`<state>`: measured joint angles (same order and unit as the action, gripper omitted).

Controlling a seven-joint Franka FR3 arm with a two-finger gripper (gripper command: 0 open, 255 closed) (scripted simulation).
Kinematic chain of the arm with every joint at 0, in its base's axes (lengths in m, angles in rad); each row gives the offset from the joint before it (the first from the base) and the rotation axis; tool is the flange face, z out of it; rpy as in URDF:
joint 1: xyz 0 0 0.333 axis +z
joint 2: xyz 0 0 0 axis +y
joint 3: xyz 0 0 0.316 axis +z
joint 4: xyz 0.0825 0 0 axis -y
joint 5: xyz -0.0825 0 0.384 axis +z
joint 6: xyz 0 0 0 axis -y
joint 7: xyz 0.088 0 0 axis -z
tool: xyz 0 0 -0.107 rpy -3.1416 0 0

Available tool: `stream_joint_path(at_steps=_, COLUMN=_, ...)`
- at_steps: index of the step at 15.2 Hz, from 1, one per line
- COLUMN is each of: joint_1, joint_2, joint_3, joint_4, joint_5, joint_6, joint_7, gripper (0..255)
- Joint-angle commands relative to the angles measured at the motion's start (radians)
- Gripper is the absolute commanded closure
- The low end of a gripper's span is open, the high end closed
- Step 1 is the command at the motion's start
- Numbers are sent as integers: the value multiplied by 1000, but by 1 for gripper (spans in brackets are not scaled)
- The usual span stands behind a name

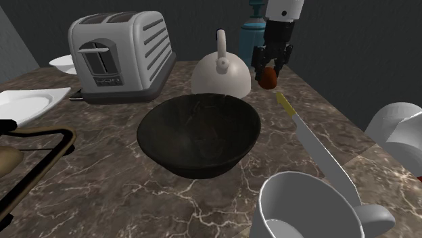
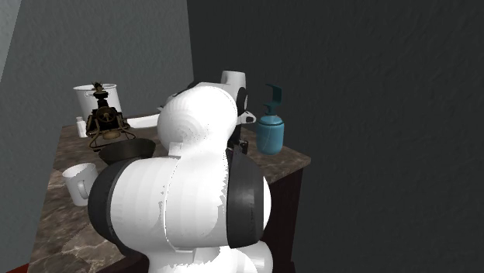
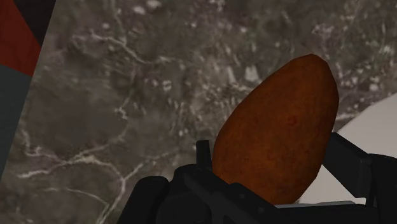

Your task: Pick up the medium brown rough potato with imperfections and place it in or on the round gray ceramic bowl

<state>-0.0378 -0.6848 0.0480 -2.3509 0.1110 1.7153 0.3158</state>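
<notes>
The marble-patterned countertop point(image 1: 122, 196) is carrying everything, and the one white arm point(image 2: 194, 194) is reaching over its far side. One silver toaster point(image 1: 122, 54) is standing at the back on the shoulder view's left. One round dark grey bowl point(image 1: 199, 135) is sitting mid-counter, upright, with nothing in it. One white kettle point(image 1: 222, 74) is standing just behind the bowl's far rim. One white mug point(image 1: 304, 209) is sitting at the near edge, and part of the white arm point(image 1: 399, 128), cut off at the shoulder view's right, is showing beyond the counter's edge. One white plate point(image 1: 24, 105) is lying at the left edge, with one small white bowl point(image 1: 64, 63) sitting behind the toaster. One knife point(image 1: 318, 152) with a yellow handle is lying between the dark grey bowl and the counter's right edge. One blue dispenser point(image 1: 253, 27) is standing at the back, behind the kettle.

The black gripper point(image 1: 269, 67) is pointing down, just beside the kettle on the shoulder view's right. Its fingers are pinching the one reddish-brown potato point(image 3: 280, 133), one on each flank, and the potato's rounded end is sticking out past the fingertips. The potato is hanging apart from the dark grey bowl, beyond its far right rim; whether it is clearing the marble I cannot tell.
</notes>
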Motion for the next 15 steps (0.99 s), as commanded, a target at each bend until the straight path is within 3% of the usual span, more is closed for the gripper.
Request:
stream_joint_path(at_steps=1, joint_1=0, joint_2=0, joint_3=0, joint_4=0, joint_5=0, joint_6=0, joint_7=0, gripper=255)
stream_joint_path(at_steps=7, joint_1=0, joint_2=0, joint_3=0, joint_4=0, joint_5=0, joint_6=0, joint_7=0, gripper=255)
stream_joint_path(at_steps=15, joint_1=-1, joint_2=22, joint_3=-4, joint_4=123, joint_5=-4, joint_6=-101, joint_7=8, gripper=255)
